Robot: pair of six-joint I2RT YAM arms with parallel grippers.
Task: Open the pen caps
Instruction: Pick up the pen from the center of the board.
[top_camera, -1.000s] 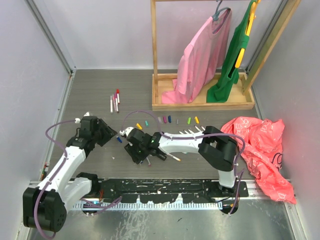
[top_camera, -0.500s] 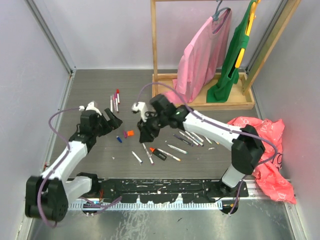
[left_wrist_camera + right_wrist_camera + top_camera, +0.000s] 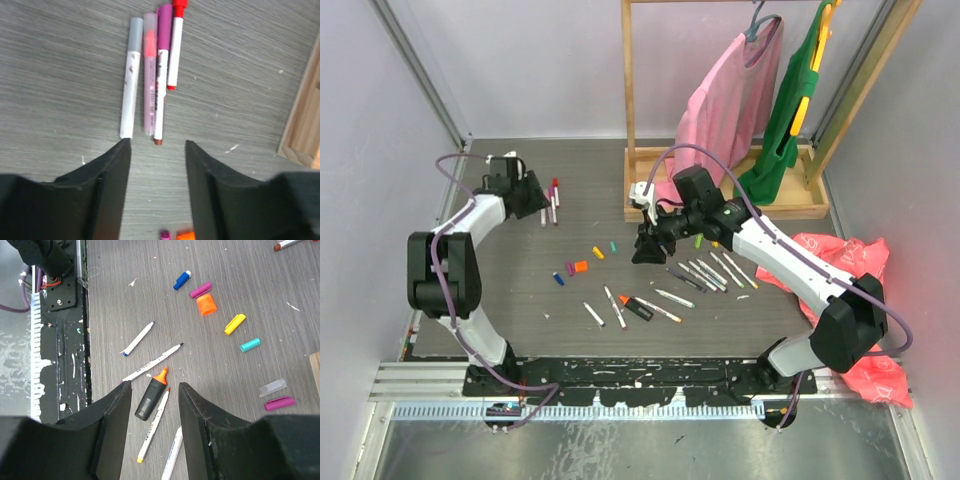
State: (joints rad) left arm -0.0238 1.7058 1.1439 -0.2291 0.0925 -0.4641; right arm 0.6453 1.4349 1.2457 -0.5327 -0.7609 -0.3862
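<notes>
Four capped pens (image 3: 150, 75) lie side by side just ahead of my left gripper (image 3: 156, 147), which is open and empty; the same pens (image 3: 550, 203) sit at the far left of the table beside my left gripper (image 3: 532, 193). My right gripper (image 3: 154, 387) hangs open and empty above the orange-and-black marker (image 3: 152, 396) and several uncapped pens (image 3: 705, 272). Loose pen caps lie on the table: blue (image 3: 182, 280), magenta (image 3: 200, 290), orange (image 3: 206, 304), yellow (image 3: 235, 324) and teal (image 3: 250, 345). From above, my right gripper (image 3: 646, 248) is mid-table.
A wooden clothes rack (image 3: 725, 208) with a pink and a green garment stands at the back right. A red plastic bag (image 3: 845, 290) lies at the right edge. More uncapped pens (image 3: 612, 308) lie near the front centre.
Both grippers were together at mid-table a second ago. My left arm has moved straight back to the capped pens. My right arm has lifted and moved back and right. An orange cap now lies loose.
</notes>
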